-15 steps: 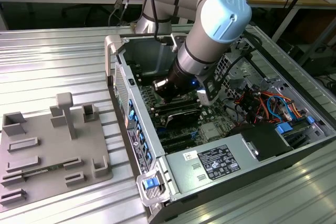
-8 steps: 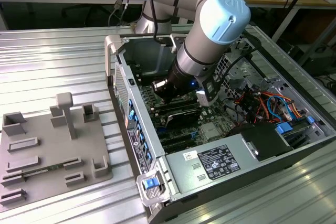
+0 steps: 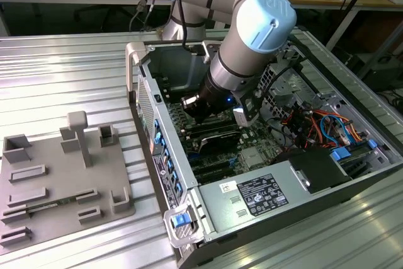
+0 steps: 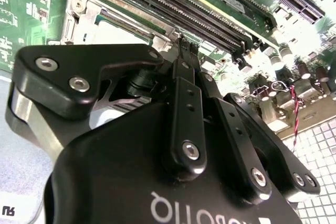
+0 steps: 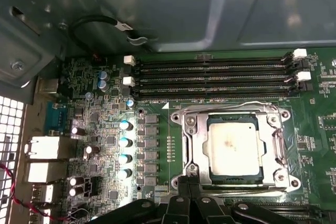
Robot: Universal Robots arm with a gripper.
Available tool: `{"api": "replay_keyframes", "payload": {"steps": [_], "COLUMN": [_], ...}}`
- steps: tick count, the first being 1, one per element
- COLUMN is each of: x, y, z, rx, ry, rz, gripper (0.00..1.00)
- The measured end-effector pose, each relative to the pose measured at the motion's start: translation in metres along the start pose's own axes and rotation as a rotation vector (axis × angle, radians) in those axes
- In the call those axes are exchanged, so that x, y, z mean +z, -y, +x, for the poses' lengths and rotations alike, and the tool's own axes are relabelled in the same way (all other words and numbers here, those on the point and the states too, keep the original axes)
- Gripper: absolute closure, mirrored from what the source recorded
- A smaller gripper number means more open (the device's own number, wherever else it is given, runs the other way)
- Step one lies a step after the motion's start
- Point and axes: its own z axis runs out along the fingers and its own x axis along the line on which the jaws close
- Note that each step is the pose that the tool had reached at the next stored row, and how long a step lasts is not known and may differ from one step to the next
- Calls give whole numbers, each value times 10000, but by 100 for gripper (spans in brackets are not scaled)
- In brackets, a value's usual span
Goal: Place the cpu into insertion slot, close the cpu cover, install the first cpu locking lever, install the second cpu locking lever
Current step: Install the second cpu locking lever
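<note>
Silvery-tan, the cpu [image 5: 232, 149] already lies seated in the insertion slot [image 5: 185, 153], and the cpu cover [image 5: 235, 111] looks folded down around it as a metal frame. The tool [image 5: 188, 182] hovers just beside the socket's near edge, fingertips pressed together and carrying nothing. My judgement: placing and closing are done, and the first locking lever is the step in hand. That calls for a fine, low contact on a thin wire lever.

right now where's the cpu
In the first wrist view the cpu sits in the insertion slot, framed by the cpu cover, beside the long black memory slots, with the claw at the socket's edge.
</note>
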Motion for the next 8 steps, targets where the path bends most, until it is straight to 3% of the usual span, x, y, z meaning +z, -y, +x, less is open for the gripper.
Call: {"api": "replay_keyframes", "payload": {"steps": [8], "x": [13], "y": [-2], "z": [8], "rx": [0], "ry": [-2], "rz": [8], "gripper": [89]}}
